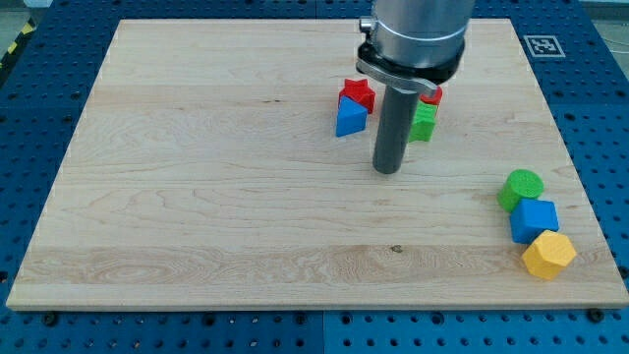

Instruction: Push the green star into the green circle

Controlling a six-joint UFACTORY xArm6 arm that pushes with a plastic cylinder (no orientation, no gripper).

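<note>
The green star (424, 121) lies near the view's top centre, partly hidden behind my rod, with a red block (431, 95) just above it. The green circle (521, 188) sits at the view's right, well below and to the right of the star. My tip (389, 169) rests on the board just below and to the left of the green star, apart from it.
A red star (358, 93) and a blue triangle (350, 118) sit left of my rod. A blue block (534, 218) and a yellow hexagon (548, 255) lie below the green circle, near the wooden board's right edge (580, 197).
</note>
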